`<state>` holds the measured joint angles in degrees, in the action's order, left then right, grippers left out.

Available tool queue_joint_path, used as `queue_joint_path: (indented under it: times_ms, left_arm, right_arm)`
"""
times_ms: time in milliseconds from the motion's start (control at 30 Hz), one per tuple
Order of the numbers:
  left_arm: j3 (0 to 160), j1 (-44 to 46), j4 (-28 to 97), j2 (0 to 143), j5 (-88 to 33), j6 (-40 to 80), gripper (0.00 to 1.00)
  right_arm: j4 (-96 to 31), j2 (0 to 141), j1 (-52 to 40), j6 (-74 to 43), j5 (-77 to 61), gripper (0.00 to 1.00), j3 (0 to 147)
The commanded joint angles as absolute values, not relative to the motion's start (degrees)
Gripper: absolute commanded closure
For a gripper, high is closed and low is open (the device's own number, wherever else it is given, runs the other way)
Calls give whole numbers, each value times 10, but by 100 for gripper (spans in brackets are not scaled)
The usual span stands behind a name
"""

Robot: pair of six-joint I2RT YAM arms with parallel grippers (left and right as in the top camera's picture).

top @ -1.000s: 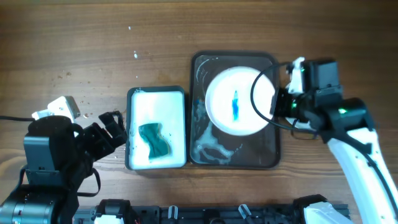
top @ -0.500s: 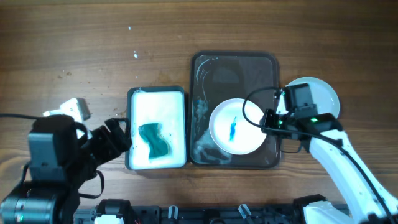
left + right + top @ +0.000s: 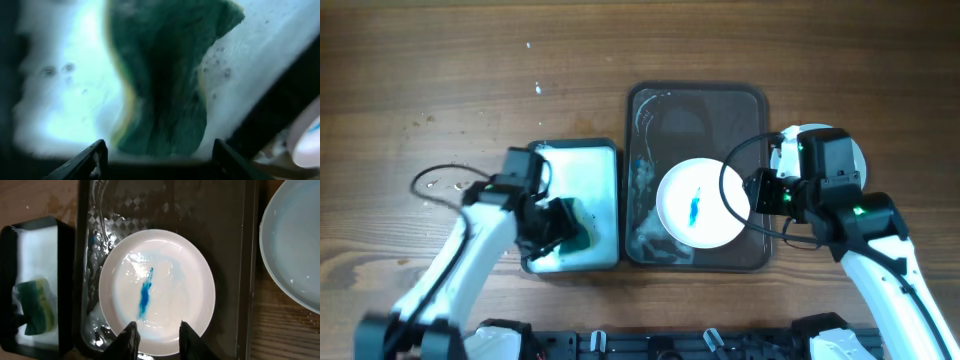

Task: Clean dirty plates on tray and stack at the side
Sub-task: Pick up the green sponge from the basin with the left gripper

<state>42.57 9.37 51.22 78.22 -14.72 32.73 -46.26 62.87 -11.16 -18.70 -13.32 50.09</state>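
Observation:
A white plate with a blue smear (image 3: pixel 700 203) lies flat in the dark wet tray (image 3: pixel 695 110). In the right wrist view the plate (image 3: pixel 157 290) lies under my right gripper (image 3: pixel 160 337), which hovers over its near rim, jaws apart and empty. In the overhead view the right gripper (image 3: pixel 752 195) is at the plate's right edge. A green sponge (image 3: pixel 578 232) lies in the foamy white basin (image 3: pixel 590 160). My left gripper (image 3: pixel 555 225) is low over it, wide open; in the left wrist view (image 3: pixel 160 160) the sponge (image 3: pixel 165 75) lies just ahead of the fingers.
A clean white plate (image 3: pixel 850 150) sits on the table right of the tray, partly hidden by my right arm; it also shows in the right wrist view (image 3: pixel 295 245). Water drops and crumbs dot the wood at the left.
The right gripper brought the smeared plate down from up high into the tray's front half. The left arm swung from the front left corner to over the basin and sponge.

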Motion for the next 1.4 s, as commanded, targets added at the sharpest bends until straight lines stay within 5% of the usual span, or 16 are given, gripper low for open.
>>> queue_joint_path:
  times_ms: [0,67,100,133,333,500,633,800,833,867,900,1067,1233,1367]
  left_arm:
    - [422,140,475,846,-128,337,34]
    - [422,163,462,890,-93,372,45]
    - [422,169,459,905,-79,387,63]
    - [422,175,453,929,-70,411,96]
    - [456,176,482,921,-92,408,96]
    - [526,175,566,849,-27,375,42]
    - [517,175,557,853,106,392,46]
    - [473,175,480,913,128,412,58]
    - [465,175,446,939,106,411,65]
    - [465,175,436,957,88,407,89]
    - [465,175,430,965,75,407,96]
    - [522,175,452,947,-15,371,95]
    - [597,175,553,903,-30,364,54]
    - [587,178,583,898,-30,365,53]
  right_arm:
    - [-468,648,-110,-182,-140,72,507]
    - [-472,655,-110,-182,-140,72,507]
    - [-473,657,-110,-182,-140,72,507]
    - [-475,660,-110,-181,-140,72,507]
    - [-477,660,-110,-180,-140,72,507]
    - [-477,660,-110,-180,-140,72,507]
    - [-477,660,-110,-180,-140,72,507]
    - [-477,661,-110,-180,-140,72,507]
    - [-477,661,-110,-180,-140,72,507]
    - [-477,661,-110,-181,-141,72,507]
    - [-478,661,-110,-181,-141,72,507]
    - [-488,661,-110,-180,-142,72,507]
    - [-491,661,-110,-180,-142,72,507]
    - [-491,661,-110,-180,-142,72,507]
